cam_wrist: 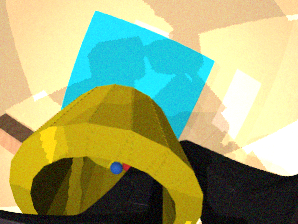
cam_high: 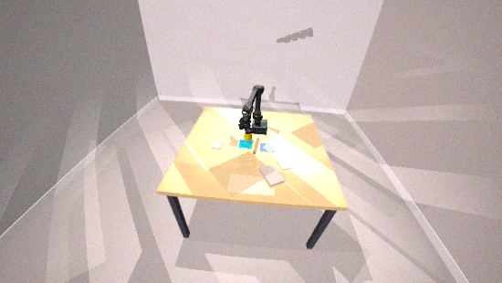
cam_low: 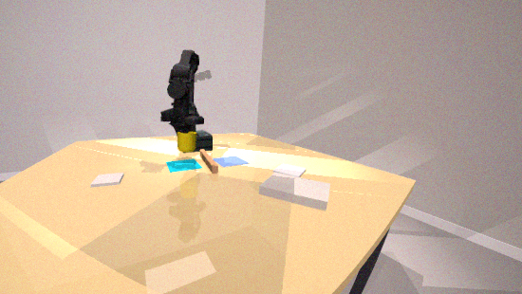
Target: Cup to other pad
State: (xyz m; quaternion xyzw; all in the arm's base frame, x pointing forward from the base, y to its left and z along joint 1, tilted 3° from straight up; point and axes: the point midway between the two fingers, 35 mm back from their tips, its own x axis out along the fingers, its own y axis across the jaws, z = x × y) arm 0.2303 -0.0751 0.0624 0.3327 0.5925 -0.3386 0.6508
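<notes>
The gripper (cam_wrist: 143,219) was clamped on the yellow cup (cam_wrist: 107,156), held upright above the cyan pad (cam_wrist: 143,72), so lowering it slowly and level would best keep the 2 visible marbles (cam_wrist: 119,168) inside.

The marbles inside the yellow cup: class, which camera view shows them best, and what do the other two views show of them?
The wrist view. It looks into the cup's open mouth, where a blue marble and a sliver of red show. The exterior and top views show only the cup's yellow outside held by the gripper, with no marbles visible.
</notes>
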